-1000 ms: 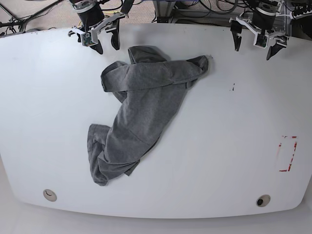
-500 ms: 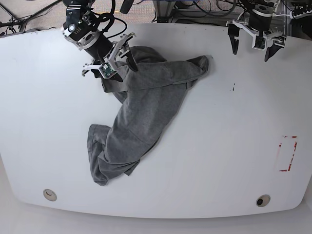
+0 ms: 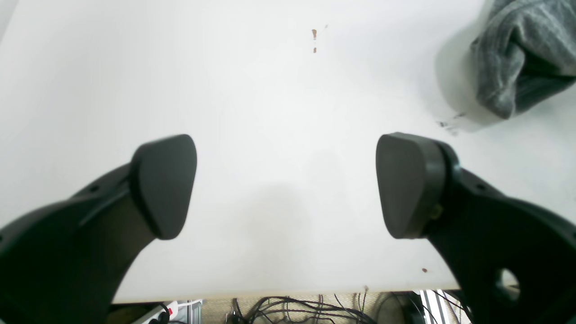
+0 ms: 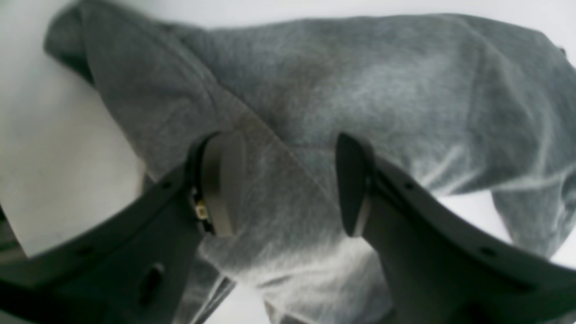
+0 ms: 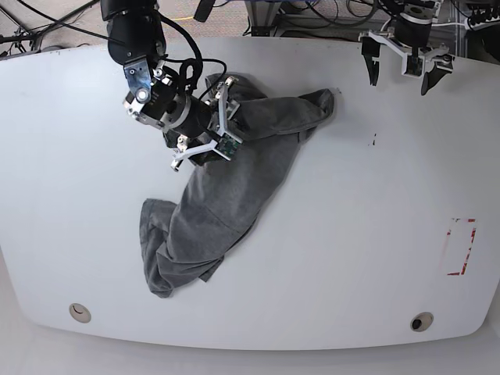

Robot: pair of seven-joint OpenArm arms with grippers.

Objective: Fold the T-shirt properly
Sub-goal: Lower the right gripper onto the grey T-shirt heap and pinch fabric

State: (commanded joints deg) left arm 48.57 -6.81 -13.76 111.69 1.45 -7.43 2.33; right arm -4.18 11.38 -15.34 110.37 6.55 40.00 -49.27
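White table (image 5: 351, 234): one T-shirt (image 5: 226, 195), two grippers.

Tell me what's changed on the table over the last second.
The right end effector came away from the table's far edge and moved down over the upper part of the T-shirt; it is open above the fabric, with nothing gripped yet. The left end effector shifted only slightly along the far edge, open over the bare table. The T-shirt lies crumpled as before.
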